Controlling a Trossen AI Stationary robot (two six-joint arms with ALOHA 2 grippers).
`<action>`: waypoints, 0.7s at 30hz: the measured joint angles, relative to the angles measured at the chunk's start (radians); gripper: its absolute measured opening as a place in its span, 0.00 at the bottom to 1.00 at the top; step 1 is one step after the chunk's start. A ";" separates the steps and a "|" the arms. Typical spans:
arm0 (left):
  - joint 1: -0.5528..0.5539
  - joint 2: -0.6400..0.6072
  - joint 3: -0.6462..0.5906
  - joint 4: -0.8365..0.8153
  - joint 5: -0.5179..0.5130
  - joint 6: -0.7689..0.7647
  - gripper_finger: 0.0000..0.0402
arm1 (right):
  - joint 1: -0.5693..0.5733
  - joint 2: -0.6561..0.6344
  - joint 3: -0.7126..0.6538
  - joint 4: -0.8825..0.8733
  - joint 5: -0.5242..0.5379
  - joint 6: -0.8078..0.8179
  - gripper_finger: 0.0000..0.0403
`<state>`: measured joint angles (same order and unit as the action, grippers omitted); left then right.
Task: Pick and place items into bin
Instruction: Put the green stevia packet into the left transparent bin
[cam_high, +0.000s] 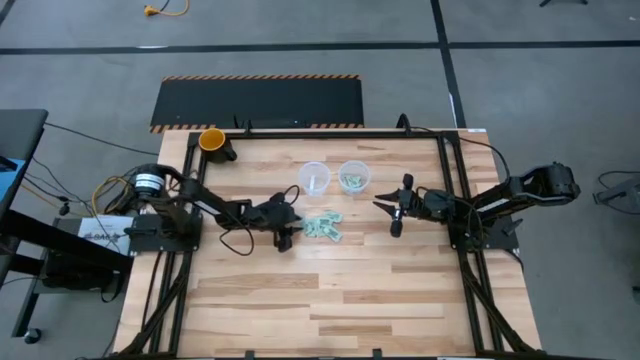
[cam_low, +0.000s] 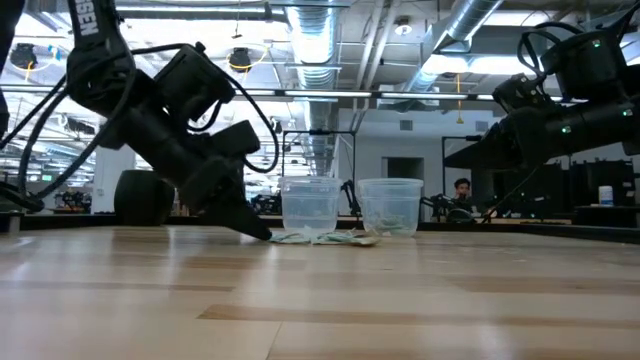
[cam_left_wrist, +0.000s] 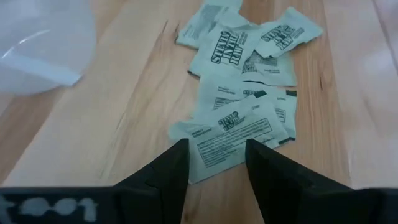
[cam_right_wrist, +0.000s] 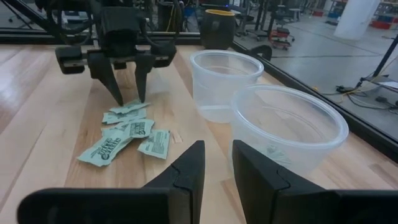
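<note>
Far left back corner of the light wooden plank table (cam_high: 330, 290): orange cup (cam_high: 212, 139) standing by the black frame rail, well apart from everything else.

Left arm reaches across the table toward centre. Left gripper (cam_high: 287, 228) is down at the tabletop, fingers spread to a moderate gap, tips at the near edge of the pile with one packet's edge lying between them, nothing clamped. In the right wrist view the same gripper (cam_right_wrist: 129, 94) points down with both tips just at the top of the pile. In the low view it sits tilted with its tip at the wood (cam_low: 255, 229).

Just right of that gripper: the pale green-and-white flat paper packets (cam_high: 323, 227), a loose overlapping pile flat on the wood, dark green print on them. Close-up in the left wrist view (cam_left_wrist: 239, 93); low view shows them as a thin flat layer in front of the cups (cam_low: 325, 238).

Behind the pile, two clear plastic round cups side by side, near each other. Left clear cup (cam_high: 314, 179) looks empty. Right clear cup (cam_high: 353, 177) has a few green packets in its bottom; also seen in the right wrist view (cam_right_wrist: 288, 127) and low view (cam_low: 390, 206).

Right of the cups: right gripper (cam_high: 398, 211), raised off the table, fingers a narrow gap apart, holding nothing, aimed toward the cups and pile.

Low view background: a person (cam_low: 462, 190) far off behind the table.
</note>
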<state>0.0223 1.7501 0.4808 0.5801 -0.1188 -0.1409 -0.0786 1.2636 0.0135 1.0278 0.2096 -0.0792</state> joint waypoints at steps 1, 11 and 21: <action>0.000 0.016 0.000 0.023 0.000 -0.002 0.38 | 0.000 0.000 0.000 0.000 0.000 0.000 0.19; 0.000 0.034 -0.001 0.041 0.023 -0.030 0.29 | 0.000 0.000 0.000 0.004 -0.002 0.007 0.19; -0.002 0.035 -0.003 0.033 0.061 -0.059 0.02 | 0.000 0.000 0.000 0.004 -0.002 0.008 0.19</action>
<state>0.0205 1.7852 0.4778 0.6134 -0.0581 -0.1997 -0.0785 1.2636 0.0135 1.0317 0.2078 -0.0708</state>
